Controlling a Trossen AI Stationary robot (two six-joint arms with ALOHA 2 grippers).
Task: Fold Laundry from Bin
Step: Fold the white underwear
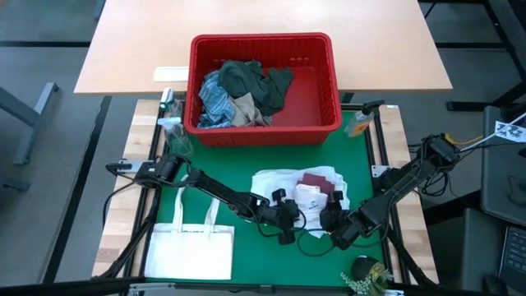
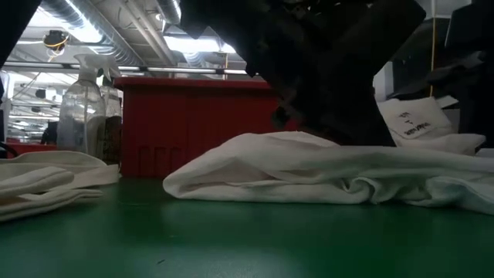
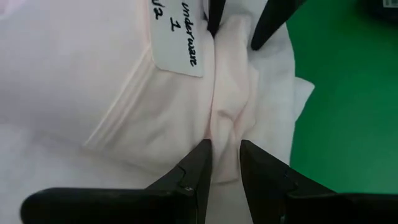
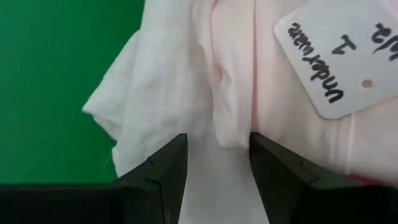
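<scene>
A flat white tote bag [image 1: 191,247] lies at the bench's [image 1: 222,168] front left corner, its handles pointing toward the far edge. A clear spray bottle [image 1: 170,123] stands at the left edge just beside the bin [image 1: 263,136]. The bin, a red slotted basket, sits at the far edge of the green bench, roughly centred. Inside it the remaining laundry [image 1: 242,94] is heaped in the left half: blue-and-white striped cloth, a tan piece and a dark green one on top.

The left arm reaches from the left edge toward the front middle. The left gripper [image 3: 225,163] has its fingers drawn close together, pinching a raised fold of the white garment [image 1: 283,185] between them. That garment lies crumpled on the green surface in front of the bin, toward the front middle, with a maroon piece [image 1: 316,179] resting on top of it and a white tag [image 3: 177,37] marked by hand on it. In the low view the same white cloth [image 2: 324,174] spreads in soft folds across the bench with the red bin behind it.

The right arm comes in from the right edge. The right gripper [image 4: 217,162] meets the same fold from the opposite side, just beside the left one; its fingers stand wider apart, with the fold of white cloth lying between them. A small bottle [image 1: 358,123] stands by the bin's right front corner.
</scene>
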